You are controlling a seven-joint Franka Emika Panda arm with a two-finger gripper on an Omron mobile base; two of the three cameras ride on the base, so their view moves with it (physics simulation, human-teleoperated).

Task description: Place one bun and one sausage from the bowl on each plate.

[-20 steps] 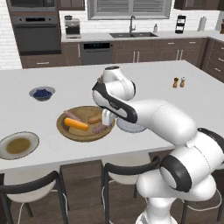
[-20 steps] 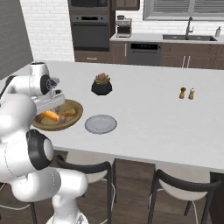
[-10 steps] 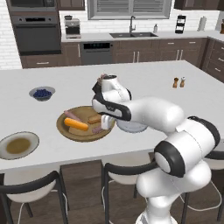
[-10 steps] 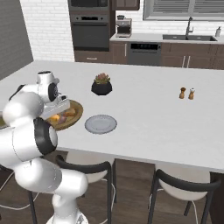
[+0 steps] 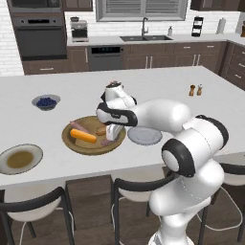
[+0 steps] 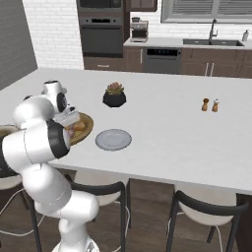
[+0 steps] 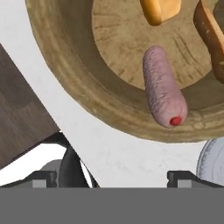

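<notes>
the left base view looks forward and down from behind the arm's left, across the white island counter [image 5: 57,95] toward the back wall. the right base view does likewise from the right. both share the wooden bowl [image 5: 72,143] and grey plate [image 6: 113,140]. the hand view looks close down onto the bowl's rim [image 7: 65,74].

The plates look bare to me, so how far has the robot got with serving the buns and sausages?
Nothing is served yet. The grey plate and the tan plate hold no food. The gripper is open over the wooden bowl, holding nothing, near a pink sausage. All buns and sausages remain to be moved.
</notes>
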